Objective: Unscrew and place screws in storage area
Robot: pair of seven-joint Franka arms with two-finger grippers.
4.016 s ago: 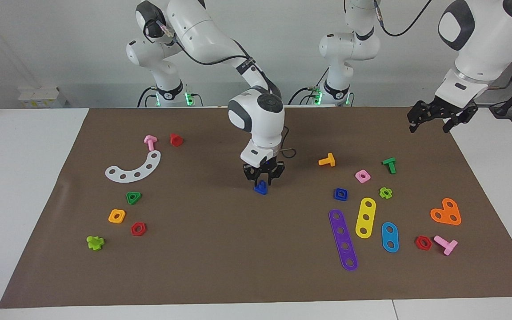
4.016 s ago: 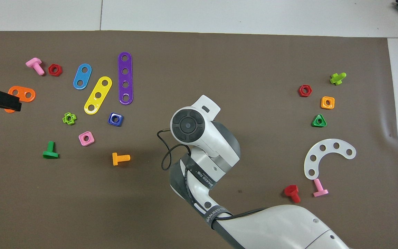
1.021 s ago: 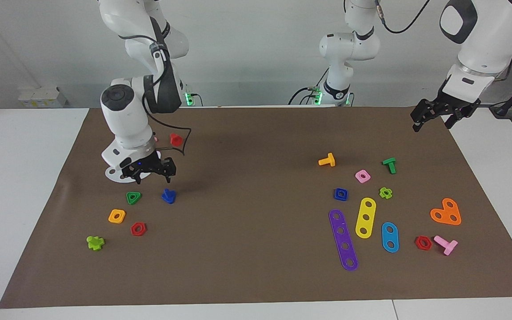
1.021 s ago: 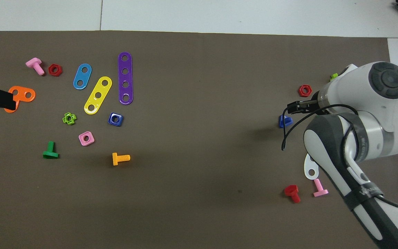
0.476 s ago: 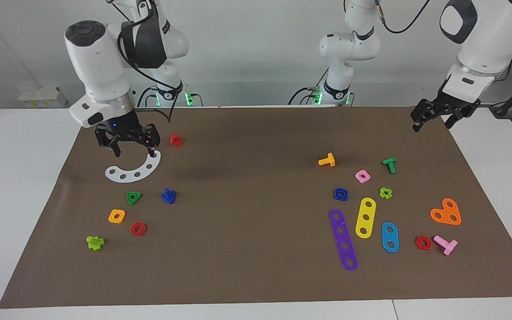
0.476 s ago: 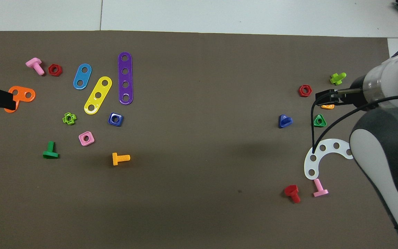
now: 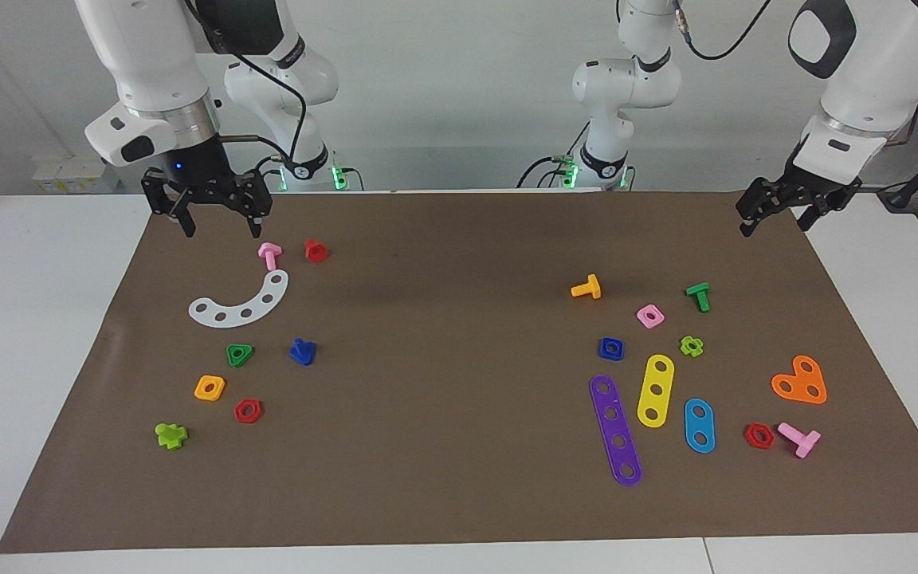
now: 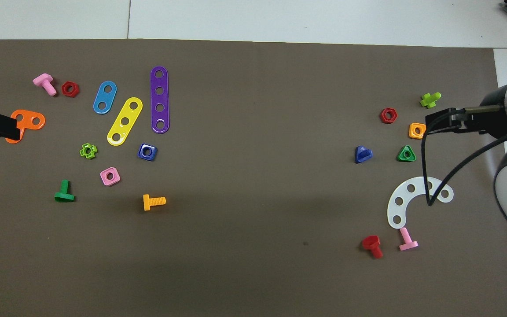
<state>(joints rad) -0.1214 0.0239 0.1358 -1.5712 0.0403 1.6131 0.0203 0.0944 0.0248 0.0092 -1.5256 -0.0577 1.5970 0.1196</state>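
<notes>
The dark-blue screw (image 7: pixel 302 351) lies free on the brown mat (image 7: pixel 427 414) at the right arm's end, beside a green triangular nut (image 7: pixel 240 354). It also shows in the overhead view (image 8: pixel 362 154). My right gripper (image 7: pixel 221 228) is open and empty, raised high over the mat at the right arm's end, clear of the screw. In the overhead view the left gripper shows only as a dark tip. My left gripper (image 7: pixel 774 225) waits open and empty, raised over the mat's corner at the left arm's end.
A white curved plate (image 7: pixel 240 307), red bolt (image 7: pixel 315 250), orange nut (image 7: pixel 209 387), red nut (image 7: pixel 248 410) and lime bolt (image 7: pixel 170 435) lie around the screw. At the left arm's end lie a dark-blue square nut (image 7: pixel 610 347), perforated strips (image 7: pixel 615 430) and several bolts.
The right gripper carried the blue screw from mid-mat to the right arm's end, let it go, then rose. The left gripper barely moved.
</notes>
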